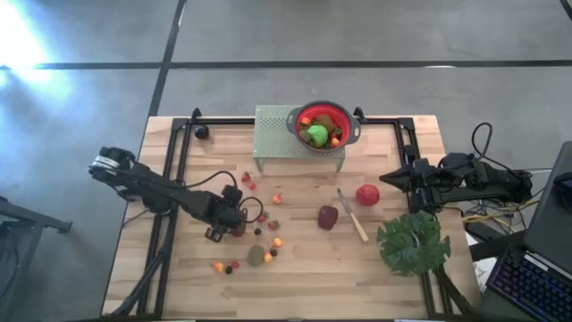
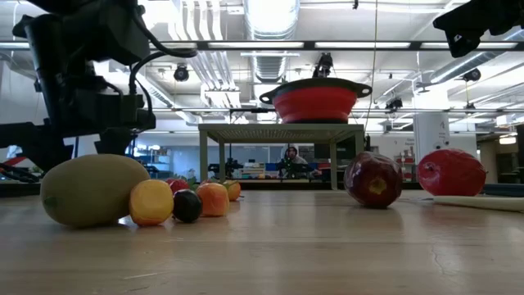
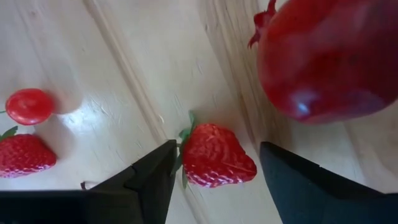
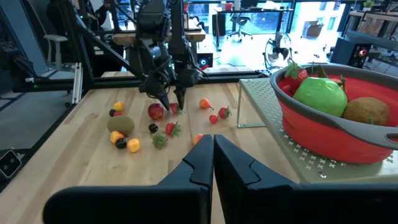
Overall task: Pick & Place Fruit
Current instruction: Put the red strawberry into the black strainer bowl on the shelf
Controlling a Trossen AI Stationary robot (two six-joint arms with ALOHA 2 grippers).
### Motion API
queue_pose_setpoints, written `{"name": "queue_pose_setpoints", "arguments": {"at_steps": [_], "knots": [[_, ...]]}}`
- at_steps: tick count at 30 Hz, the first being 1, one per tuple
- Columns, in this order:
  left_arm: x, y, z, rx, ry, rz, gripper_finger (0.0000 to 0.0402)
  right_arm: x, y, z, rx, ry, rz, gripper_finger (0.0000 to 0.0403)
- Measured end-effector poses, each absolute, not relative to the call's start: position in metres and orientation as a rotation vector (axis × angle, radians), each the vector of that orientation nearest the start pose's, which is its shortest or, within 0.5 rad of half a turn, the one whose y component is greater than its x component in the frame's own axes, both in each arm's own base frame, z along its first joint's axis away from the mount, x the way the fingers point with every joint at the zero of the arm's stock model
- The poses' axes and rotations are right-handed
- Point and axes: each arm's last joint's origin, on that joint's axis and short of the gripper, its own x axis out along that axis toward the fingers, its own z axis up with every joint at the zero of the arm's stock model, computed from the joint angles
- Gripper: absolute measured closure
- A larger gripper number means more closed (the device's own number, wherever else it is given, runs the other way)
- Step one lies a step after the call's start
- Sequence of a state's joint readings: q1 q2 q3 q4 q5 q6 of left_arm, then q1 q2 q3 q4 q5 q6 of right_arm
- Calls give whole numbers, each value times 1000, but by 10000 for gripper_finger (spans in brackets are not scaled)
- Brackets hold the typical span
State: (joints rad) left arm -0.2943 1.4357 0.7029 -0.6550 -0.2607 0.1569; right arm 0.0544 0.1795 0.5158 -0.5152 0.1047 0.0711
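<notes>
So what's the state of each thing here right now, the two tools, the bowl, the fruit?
Left tool: open, low over the table, fingers either side of a strawberry.
Right tool: shut, empty, waiting at the table's right edge.
Red bowl: upright on the raised perforated stand, partly filled with fruit.
Green apple: in the bowl.
Red apple: loose on the table.
Dark maroon fruit: loose on the table.

The left arm reaches across the table from the left side. Its left gripper points down, very near the tabletop, with its two dark fingers apart. They do not seem to touch anything, though it is hard to be sure. The right arm waits at the right edge, with the right gripper closed tight.
</notes>
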Motion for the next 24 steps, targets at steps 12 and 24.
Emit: {"name": "queue_pose_setpoints", "arguments": {"at_steps": [12, 24], "knots": [[216, -58, 151, 513, 1339, -133, 228, 67, 1, 271, 57, 177, -57, 394], [217, -58, 151, 510, 1333, -132, 245, 67, 1, 271, 56, 177, -57, 394]]}}
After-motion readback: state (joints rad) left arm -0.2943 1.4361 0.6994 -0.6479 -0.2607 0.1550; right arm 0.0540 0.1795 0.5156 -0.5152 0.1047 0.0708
